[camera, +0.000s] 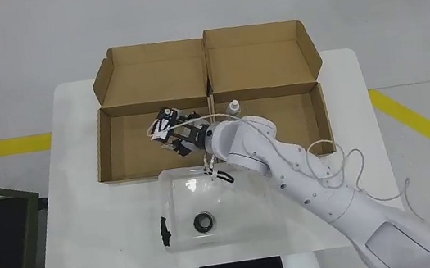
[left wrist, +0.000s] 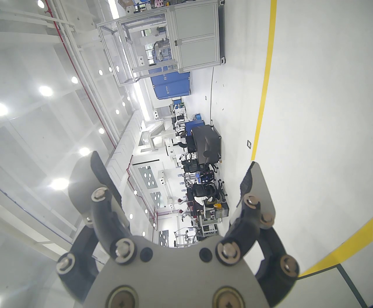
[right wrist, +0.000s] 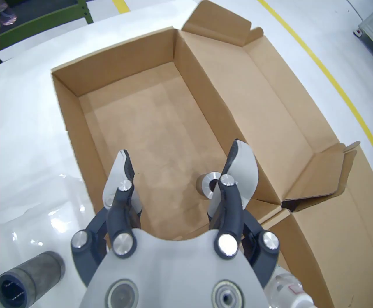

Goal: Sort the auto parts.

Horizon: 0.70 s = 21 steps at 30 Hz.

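A white tabletop (camera: pixel 86 218) carries cardboard boxes (camera: pixel 295 114) along its far edge and a clear tray (camera: pixel 237 230) at its near edge. The right gripper (right wrist: pixel 180 150) hangs over the left box (right wrist: pixel 116 62), fingers wide, with a silver collar (right wrist: pixel 207 184) on the box floor near one finger. In the tray a dark sleeve (camera: pixel 204 221) seems to stand on end, bore up. It is likely heavy, stiff and slick, so pinch across its wall. The left gripper (left wrist: pixel 174 160) also has its fingers wide.

The white table (camera: pixel 84 202) carries two open cardboard boxes side by side (lids folded back), the left box (camera: pixel 130 146) touching the right box (camera: pixel 303 113), and a clear plastic bin (camera: pixel 251 212) just in front of them.
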Each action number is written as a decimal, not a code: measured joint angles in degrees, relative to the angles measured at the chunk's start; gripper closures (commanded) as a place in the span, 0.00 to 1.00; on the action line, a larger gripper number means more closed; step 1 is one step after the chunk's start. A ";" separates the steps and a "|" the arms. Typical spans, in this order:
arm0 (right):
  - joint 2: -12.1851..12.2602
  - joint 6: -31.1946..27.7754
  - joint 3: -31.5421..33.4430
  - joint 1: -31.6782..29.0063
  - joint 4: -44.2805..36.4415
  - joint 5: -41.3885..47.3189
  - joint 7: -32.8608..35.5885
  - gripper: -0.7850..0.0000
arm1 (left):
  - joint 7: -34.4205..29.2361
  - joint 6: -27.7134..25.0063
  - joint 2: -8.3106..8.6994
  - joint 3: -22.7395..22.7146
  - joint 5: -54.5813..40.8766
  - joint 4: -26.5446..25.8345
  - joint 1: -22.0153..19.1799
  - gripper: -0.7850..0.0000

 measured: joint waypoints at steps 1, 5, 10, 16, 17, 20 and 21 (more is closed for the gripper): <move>0.39 -1.21 0.64 -1.15 -1.57 -0.15 -0.10 0.24 | 0.00 0.00 0.00 0.00 0.00 0.00 0.00 0.00; 2.09 -7.64 3.85 -5.82 -8.01 0.10 -0.03 0.24 | 0.00 0.00 0.00 0.00 0.00 0.00 0.00 0.00; 4.04 -15.10 7.34 -11.65 -15.39 -0.52 -0.65 0.21 | 0.00 0.00 0.00 0.00 0.00 0.00 0.00 0.00; 5.54 -23.19 7.59 -16.44 -19.14 -2.46 0.05 0.19 | 0.00 0.00 0.00 0.00 0.00 0.00 0.00 0.00; 5.72 -23.99 7.74 -16.96 -19.41 -2.46 -0.05 0.19 | 0.00 0.00 0.00 0.00 0.00 0.00 0.00 0.00; 6.36 -26.32 8.37 -18.69 -20.51 -3.00 -0.31 0.18 | 0.00 0.00 0.00 0.00 0.00 0.00 0.00 0.00; 6.62 -27.26 8.65 -19.39 -21.01 -3.23 -0.44 0.18 | 0.00 0.00 0.00 0.00 0.00 0.00 0.00 0.00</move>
